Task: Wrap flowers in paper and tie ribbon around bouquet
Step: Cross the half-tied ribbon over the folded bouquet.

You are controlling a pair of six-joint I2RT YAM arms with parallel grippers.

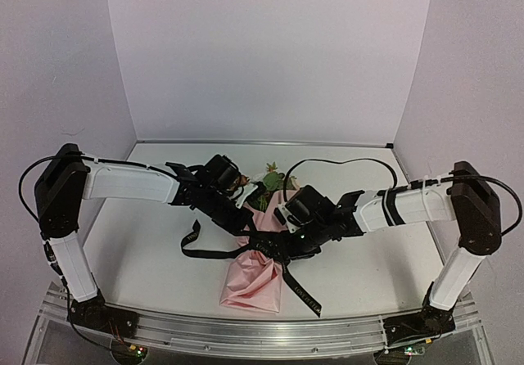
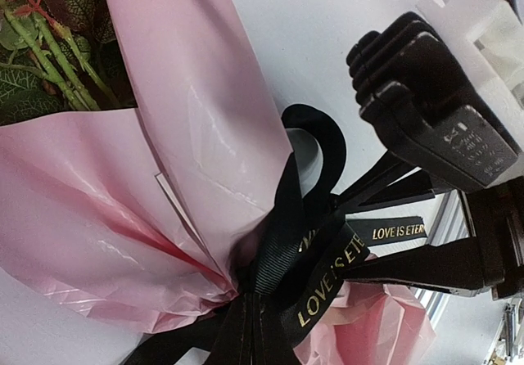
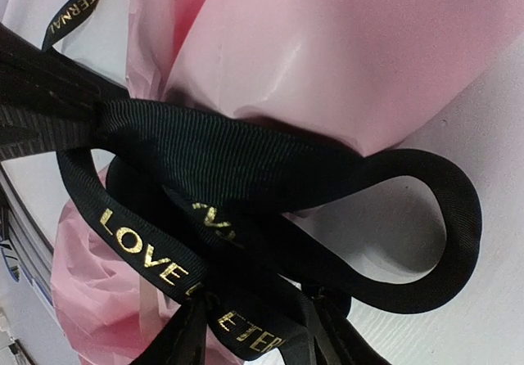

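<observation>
The bouquet (image 1: 255, 259) lies mid-table: a pink paper (image 2: 188, 95) cone, with the flowers (image 1: 271, 180) showing as green leaves and stems (image 2: 49, 46) at its far, wide end. A black ribbon (image 3: 213, 152) with gold lettering is knotted about the cone's waist, and a loop (image 3: 426, 242) stands off to one side. My left gripper (image 2: 246, 336) sits at the knot from the left, shut on a ribbon strand. My right gripper (image 3: 262, 340) is at the knot from the right. Its fingers (image 3: 184, 336) are apart, and a lettered ribbon strand lies loose between them.
One ribbon tail (image 1: 194, 238) trails left across the white table (image 1: 147, 242), and another (image 1: 303, 293) runs toward the front. An aluminium rail (image 1: 246, 332) lines the near edge. Pale walls close in the back and both sides.
</observation>
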